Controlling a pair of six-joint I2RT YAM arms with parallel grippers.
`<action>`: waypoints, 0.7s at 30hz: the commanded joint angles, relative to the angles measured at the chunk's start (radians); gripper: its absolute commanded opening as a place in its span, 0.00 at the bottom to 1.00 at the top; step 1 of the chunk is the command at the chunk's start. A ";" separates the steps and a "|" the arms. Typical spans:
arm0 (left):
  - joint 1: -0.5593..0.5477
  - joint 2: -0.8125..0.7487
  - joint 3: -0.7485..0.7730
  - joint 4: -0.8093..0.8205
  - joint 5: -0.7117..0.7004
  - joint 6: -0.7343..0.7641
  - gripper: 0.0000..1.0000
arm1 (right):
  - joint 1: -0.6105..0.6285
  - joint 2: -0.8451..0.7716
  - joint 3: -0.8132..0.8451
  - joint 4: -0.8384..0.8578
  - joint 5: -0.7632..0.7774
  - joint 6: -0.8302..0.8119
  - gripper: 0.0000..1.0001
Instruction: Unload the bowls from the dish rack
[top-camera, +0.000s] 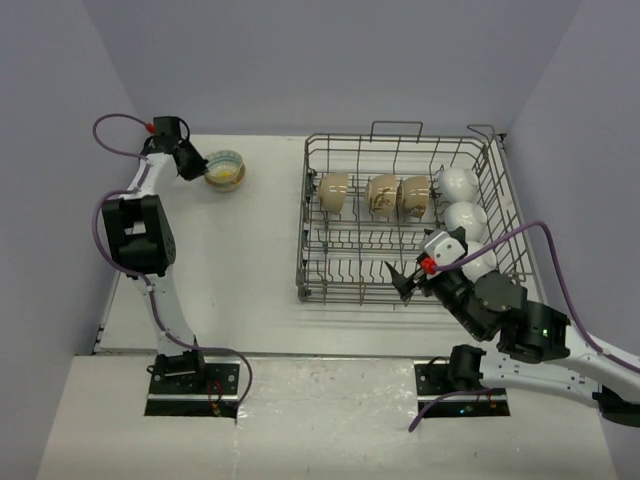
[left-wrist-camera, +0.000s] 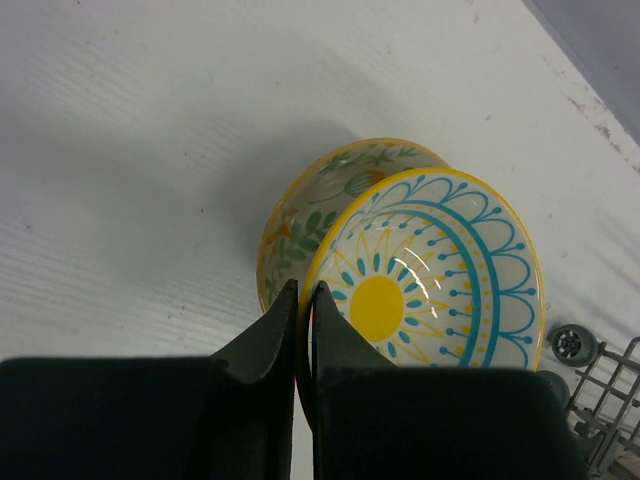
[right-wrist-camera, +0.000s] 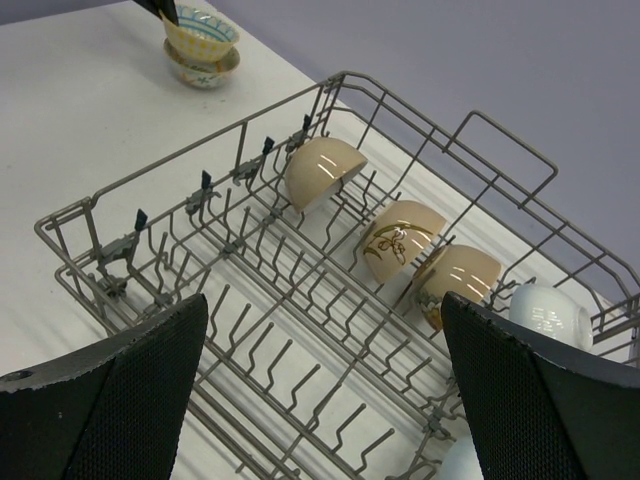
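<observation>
Two patterned bowls are stacked on the table at the far left (top-camera: 224, 168). In the left wrist view the upper bowl (left-wrist-camera: 430, 270), with a yellow centre and blue lines, sits tilted in the lower one (left-wrist-camera: 320, 210). My left gripper (left-wrist-camera: 305, 292) is shut on the upper bowl's rim. The grey wire dish rack (top-camera: 350, 297) holds three beige bowls (top-camera: 381, 195) in a row on their sides, and white bowls (top-camera: 465, 217) along its right side. My right gripper (right-wrist-camera: 325, 400) is open and empty above the rack's near tines, with the beige bowls (right-wrist-camera: 400, 240) beyond it.
The rack's looped handles (top-camera: 396, 126) stand up at its far side. A small round metal fitting (left-wrist-camera: 572, 343) is part of the rack, at its corner (left-wrist-camera: 610, 400). Purple walls close in the table at the back and both sides.
</observation>
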 joint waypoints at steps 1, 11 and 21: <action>0.008 -0.042 -0.026 0.108 0.012 0.014 0.00 | 0.000 -0.013 -0.005 0.037 -0.018 0.007 0.99; 0.008 -0.042 -0.043 0.125 -0.019 0.029 0.00 | 0.002 -0.038 -0.009 0.046 -0.030 0.008 0.99; 0.006 0.003 0.000 0.105 -0.002 0.035 0.00 | 0.000 -0.050 -0.012 0.046 -0.034 0.007 0.99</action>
